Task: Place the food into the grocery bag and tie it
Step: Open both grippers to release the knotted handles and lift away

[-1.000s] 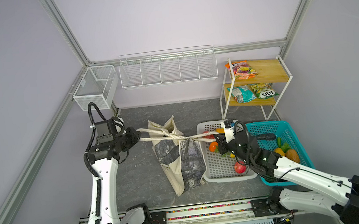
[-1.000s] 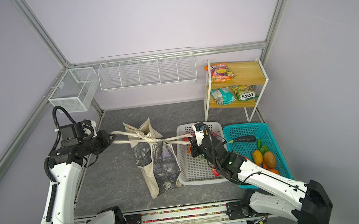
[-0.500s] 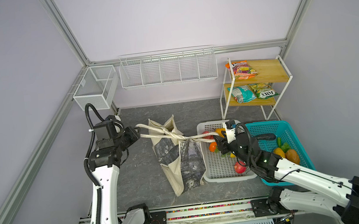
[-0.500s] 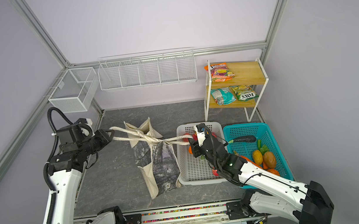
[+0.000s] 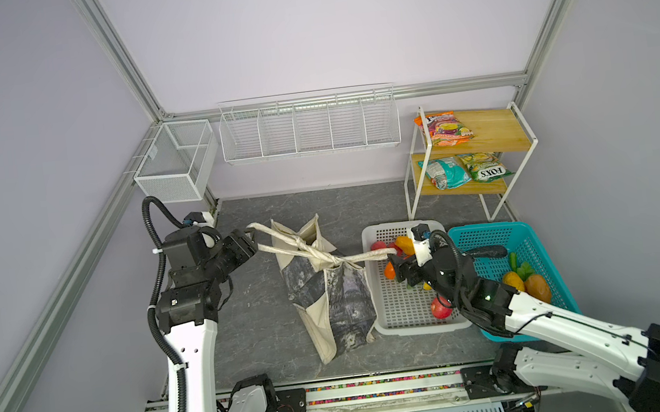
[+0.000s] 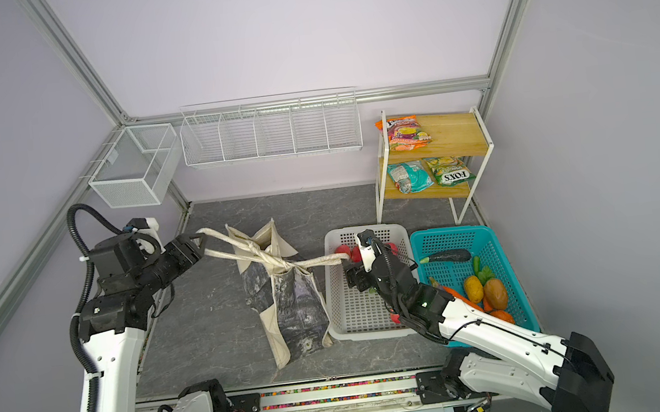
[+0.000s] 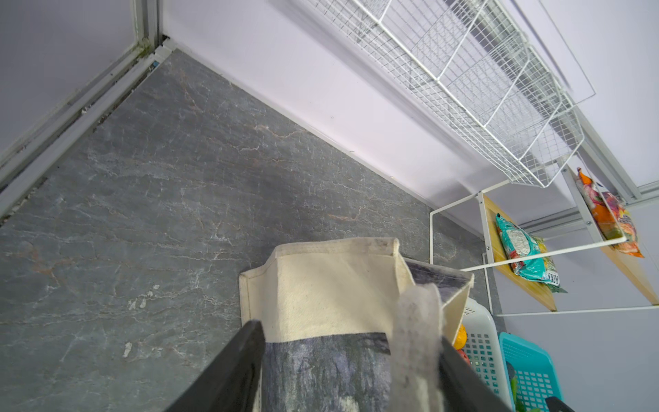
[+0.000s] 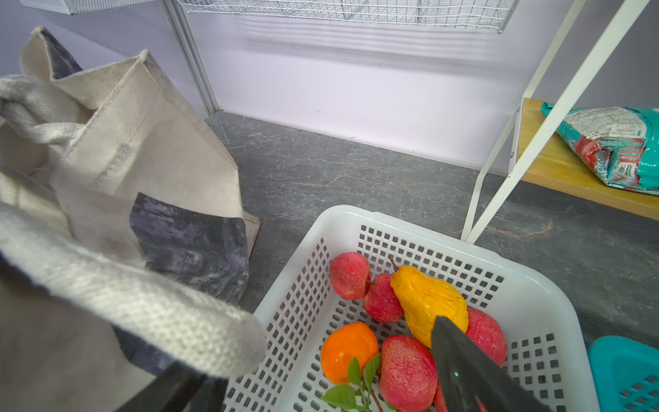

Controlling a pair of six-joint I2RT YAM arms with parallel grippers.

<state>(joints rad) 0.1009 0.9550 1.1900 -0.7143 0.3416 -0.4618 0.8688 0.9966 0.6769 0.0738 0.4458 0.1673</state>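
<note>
Grocery bag (image 5: 332, 298) stands mid-tabletop, slumped, just beside white basket (image 5: 399, 325) on its right-edge side. Strap handles (image 5: 318, 254) knotted above bag mouth, loops stretched out toward both arms. Left tool (image 5: 254, 241): fingers spread, one loop lying between them. Right tool (image 5: 398, 270): fingers spread, other loop lying across one finger (image 8: 178, 392). Red and orange fruit (image 8: 406, 371) sits in white basket.

You have the grocery bag (image 5: 329, 295) in the middle of the floor (image 5: 247, 307), its handles (image 5: 312, 255) knotted above it and stretched out to left and right. Just right of the bag stands a perforated basket (image 5: 399, 325) with fruit (image 8: 424, 299) inside, then a second basket (image 5: 483, 232). Behind these, a shelf rack (image 5: 492, 131) holds packets (image 5: 444, 172).
</note>
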